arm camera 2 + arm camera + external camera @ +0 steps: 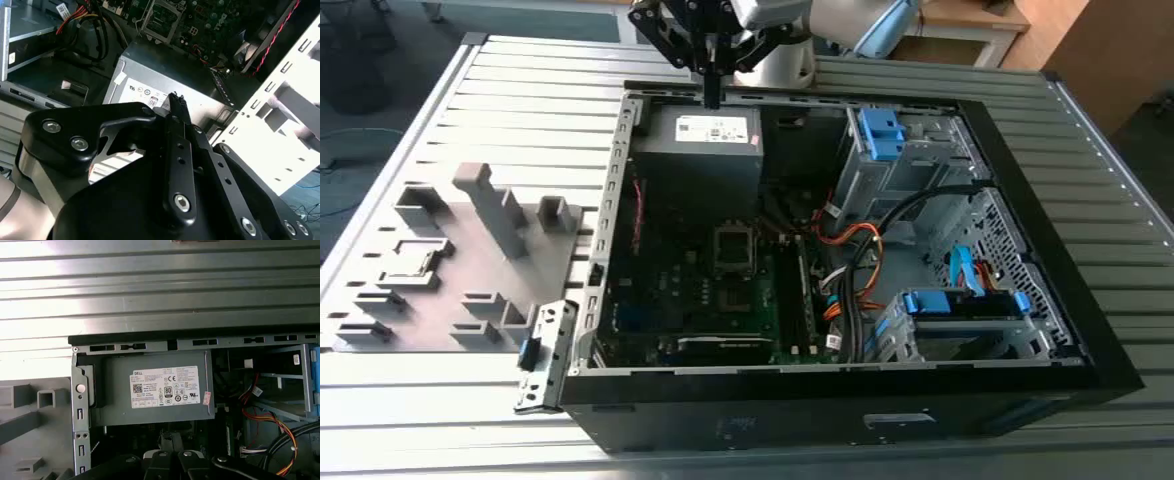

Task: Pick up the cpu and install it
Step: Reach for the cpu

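My gripper [711,98] hangs over the back edge of the open computer case [1067,330], just above the grey power supply [698,150]. Its fingers are shut and I see nothing between them; in the second wrist view the thin fingertips [175,100] meet over the power supply's label. The silver-framed socket [734,245] sits mid-motherboard, well in front of the gripper, and also shows in the second wrist view [162,17]. On the grey fixture plate [454,300], to the exterior view's left of the case, a small flat square in a recess [422,262] may be the cpu; I cannot tell for sure.
The case lies on its side on a ribbed metal table [520,80]. Orange and black cables [867,250], blue drive brackets [881,135] and a drive cage [961,310] crowd the case's right half. Upright grey blocks [494,205] stand on the fixture plate.
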You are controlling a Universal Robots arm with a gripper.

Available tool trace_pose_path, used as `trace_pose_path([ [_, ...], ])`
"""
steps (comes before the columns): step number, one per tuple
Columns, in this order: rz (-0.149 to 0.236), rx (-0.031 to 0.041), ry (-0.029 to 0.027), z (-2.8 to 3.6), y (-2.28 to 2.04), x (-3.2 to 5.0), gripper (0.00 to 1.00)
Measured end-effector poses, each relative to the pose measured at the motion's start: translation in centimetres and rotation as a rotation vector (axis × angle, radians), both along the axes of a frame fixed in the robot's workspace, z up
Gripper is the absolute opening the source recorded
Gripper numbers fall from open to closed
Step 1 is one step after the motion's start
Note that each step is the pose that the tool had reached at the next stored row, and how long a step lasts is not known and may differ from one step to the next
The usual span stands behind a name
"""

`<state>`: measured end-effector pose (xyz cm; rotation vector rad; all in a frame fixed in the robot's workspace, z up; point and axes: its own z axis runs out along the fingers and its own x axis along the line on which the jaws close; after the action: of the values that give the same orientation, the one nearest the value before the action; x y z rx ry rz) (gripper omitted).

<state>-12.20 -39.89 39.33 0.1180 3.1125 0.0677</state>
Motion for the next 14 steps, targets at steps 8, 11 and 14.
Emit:
trace_pose_path([
  [8, 0.000, 0.0000, 0.0000, 0.00, 0.00, 0.00, 0.11],
  [11, 0.000, 0.0000, 0.0000, 0.00, 0.00, 0.00, 0.11],
  [14, 0.000, 0.0000, 0.0000, -0.01, 0.00, -0.17, 0.11],
])
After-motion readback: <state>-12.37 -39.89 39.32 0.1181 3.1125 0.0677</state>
